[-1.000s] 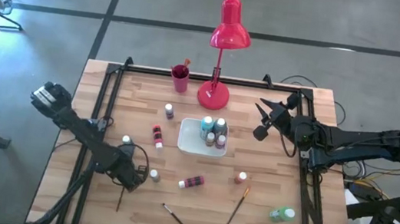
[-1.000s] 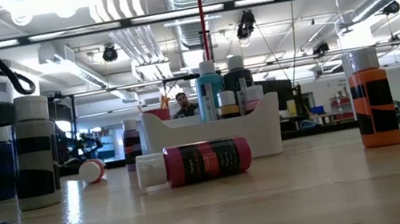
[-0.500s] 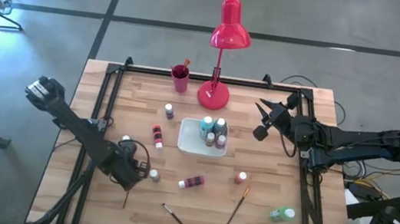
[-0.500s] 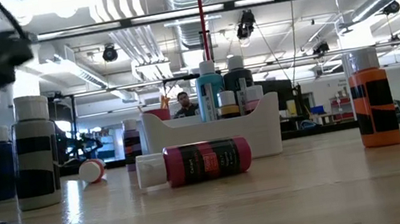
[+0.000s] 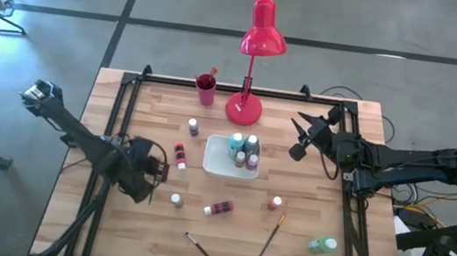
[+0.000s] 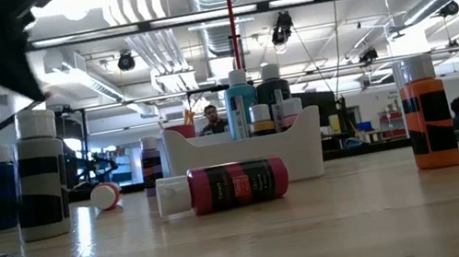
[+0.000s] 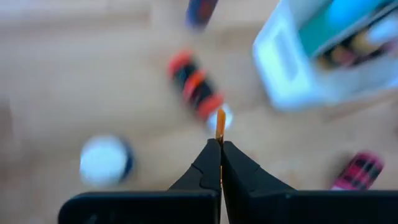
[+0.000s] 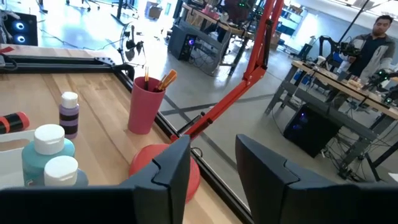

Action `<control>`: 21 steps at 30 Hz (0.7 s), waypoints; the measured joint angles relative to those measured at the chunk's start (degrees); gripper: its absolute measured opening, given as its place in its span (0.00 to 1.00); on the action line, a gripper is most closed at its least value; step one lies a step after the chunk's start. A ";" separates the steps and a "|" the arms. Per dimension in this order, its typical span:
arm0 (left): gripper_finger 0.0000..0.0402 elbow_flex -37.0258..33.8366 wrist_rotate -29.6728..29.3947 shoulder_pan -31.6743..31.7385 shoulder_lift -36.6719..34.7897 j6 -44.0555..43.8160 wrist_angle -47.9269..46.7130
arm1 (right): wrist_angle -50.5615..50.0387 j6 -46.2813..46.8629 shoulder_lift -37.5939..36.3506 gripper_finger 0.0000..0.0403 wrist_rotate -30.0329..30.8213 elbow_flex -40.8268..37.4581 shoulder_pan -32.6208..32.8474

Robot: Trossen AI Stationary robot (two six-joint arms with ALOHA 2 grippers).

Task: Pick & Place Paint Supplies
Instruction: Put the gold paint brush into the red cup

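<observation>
At the left of the high view the left end effector (image 5: 150, 169) hangs over the wooden bench (image 5: 322, 154), and its wrist view shows the two dark fingers pressed together on a thin brush (image 7: 220, 126), only an orange-tipped sliver of which pokes out past the tips. Just right of it lies a red-and-black paint bottle (image 5: 179, 154) on its side, and lower down stands a white-capped bottle (image 5: 176, 200); the wrist view is blurred, so both read there as soft smears. Toward the bottom centre a dark-handled brush (image 5: 199, 247) lies slantwise on the planks, with a red bottle (image 5: 219, 207) on its side above it. At the middle sits the white rectangular tray (image 5: 213, 163), smooth-walled, holding several upright bottles with pale caps; the low view hides their lower halves behind the tray wall. A small purple bottle (image 5: 193, 127) stands above and left of the tray, near the red cup (image 5: 206, 89) and the glossy red desk lamp (image 5: 259, 35). Right of the tray stand an orange bottle (image 5: 275, 204) and a wooden-handled brush (image 5: 272, 235) lying at a slant, and a green bottle (image 5: 322, 244) lies near the lower right corner. The right end effector (image 5: 299, 136) is held at the upper right of the bench, fingers apart, gripping nothing.
</observation>
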 joint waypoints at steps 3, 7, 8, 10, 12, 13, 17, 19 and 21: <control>0.00 1.18 -9.26 3.01 -1.33 8.83 0.44 | 0.02 1.27 0.00 0.33 0.02 -0.02 0.00; 0.00 3.09 -20.78 7.99 -2.48 22.95 2.44 | 0.03 3.10 0.00 0.35 0.00 -0.34 0.00; 0.00 3.49 -23.59 9.35 -2.80 26.94 3.68 | 0.04 3.44 0.00 0.35 0.02 -0.51 0.00; 0.00 3.91 -29.11 11.98 -3.47 35.51 7.31 | 0.02 4.34 0.00 0.36 0.01 -0.83 0.00; 0.00 4.15 -33.00 14.66 -4.27 45.64 13.01 | -0.02 4.95 0.00 0.37 0.02 -1.03 0.00; 0.00 4.15 -34.39 16.08 -4.65 51.25 16.42 | 0.07 5.21 0.00 0.37 0.02 -1.19 0.00; 0.00 4.13 -34.96 22.74 -5.30 74.35 32.27 | -0.02 6.16 -0.02 0.36 0.02 -1.64 0.00; 0.00 4.00 -30.69 26.56 -5.14 85.73 42.39 | 0.02 6.19 -0.02 0.34 0.02 -1.64 0.00; 0.00 3.27 -21.96 30.95 -4.73 97.07 54.74 | -0.02 6.21 -0.02 0.32 0.02 -1.64 0.00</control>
